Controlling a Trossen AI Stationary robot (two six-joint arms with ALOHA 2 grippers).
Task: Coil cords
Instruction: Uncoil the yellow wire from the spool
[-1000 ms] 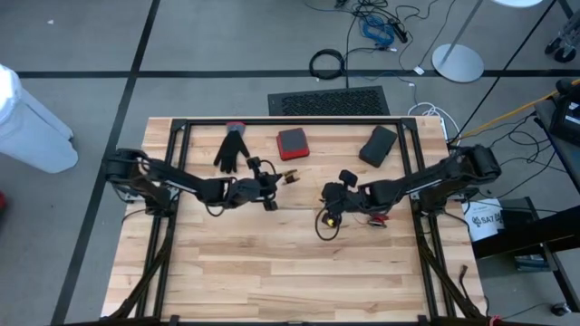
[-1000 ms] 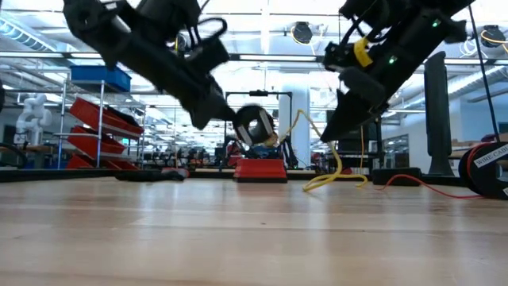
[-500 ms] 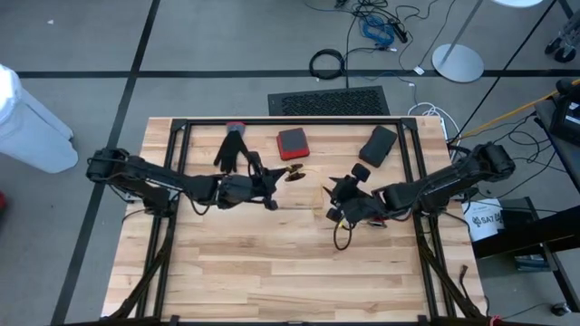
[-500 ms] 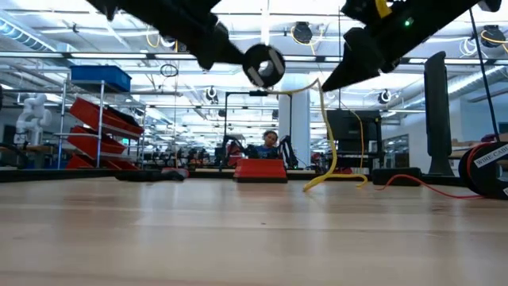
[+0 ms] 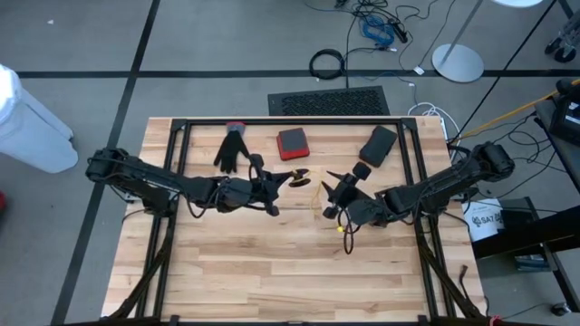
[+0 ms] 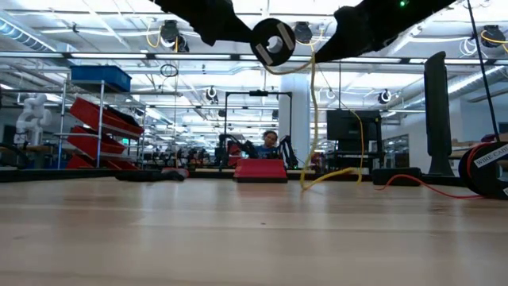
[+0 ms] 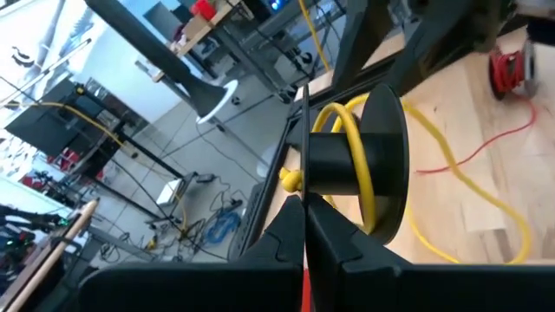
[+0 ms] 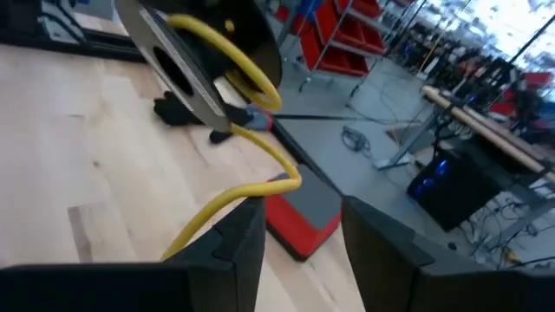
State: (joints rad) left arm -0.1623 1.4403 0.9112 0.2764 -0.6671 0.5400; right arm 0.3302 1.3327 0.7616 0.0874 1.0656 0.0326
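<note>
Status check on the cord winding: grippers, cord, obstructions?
Left gripper shut on spool, raised. Right gripper part open, just short of yellow cord. Nothing blocking.

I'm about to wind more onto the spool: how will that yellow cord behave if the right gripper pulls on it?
Probably floppy: the yellow cord hangs from the black spool and trails across the table. It likely slides easily; the right gripper stands part open just short of it. It seems springy, holding loose curves on the spool.
</note>
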